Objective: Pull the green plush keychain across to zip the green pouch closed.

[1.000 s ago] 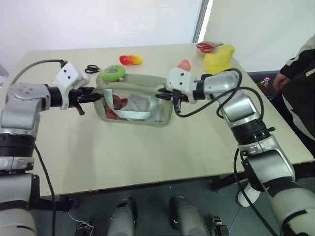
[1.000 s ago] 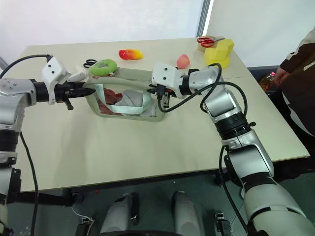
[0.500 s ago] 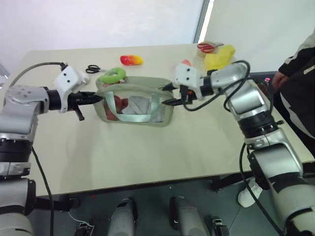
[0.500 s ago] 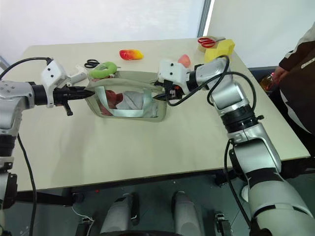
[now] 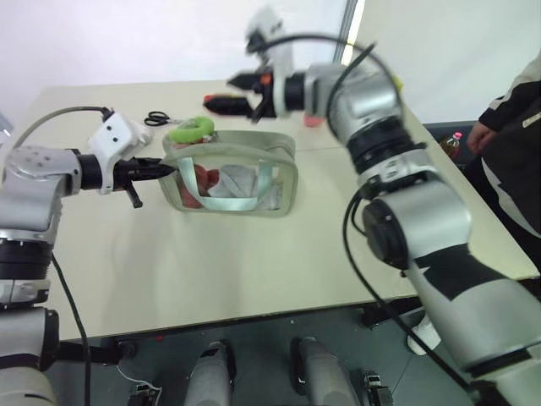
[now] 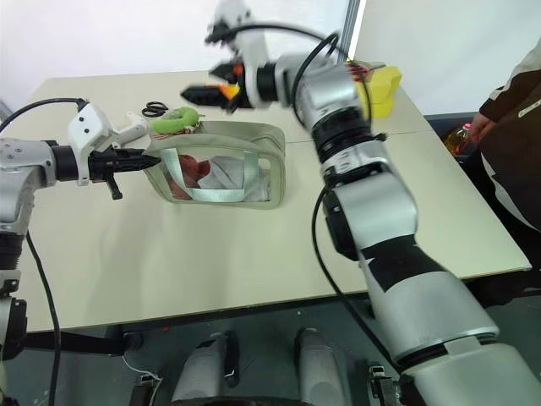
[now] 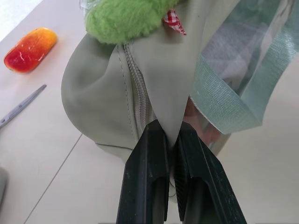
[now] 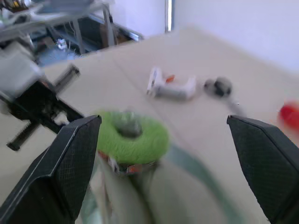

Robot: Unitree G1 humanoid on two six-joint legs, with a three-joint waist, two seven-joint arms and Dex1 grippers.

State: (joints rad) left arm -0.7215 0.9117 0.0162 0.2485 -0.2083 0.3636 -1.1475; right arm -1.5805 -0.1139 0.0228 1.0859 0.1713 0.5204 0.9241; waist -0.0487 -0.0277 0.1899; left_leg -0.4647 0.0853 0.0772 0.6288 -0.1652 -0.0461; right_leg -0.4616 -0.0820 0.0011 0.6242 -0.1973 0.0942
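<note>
On the desk (image 5: 254, 254), the left gripper (image 5: 165, 169) has its fingers clamped on the green pouch (image 5: 232, 173)'s left end, anchoring it; the right gripper (image 5: 228, 91), fingers wide apart, hovers near the green plush keychain (image 5: 193, 129) at its far-left corner.

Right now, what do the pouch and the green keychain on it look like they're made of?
Pouch: matte sage fabric, probably a woven or coated cloth; it creases softly where the left tool pinches it. Its front is a clear, glossy plastic window, and the strap across it looks like woven webbing. Keychain: fuzzy lime plush, with visible short pile.
</note>
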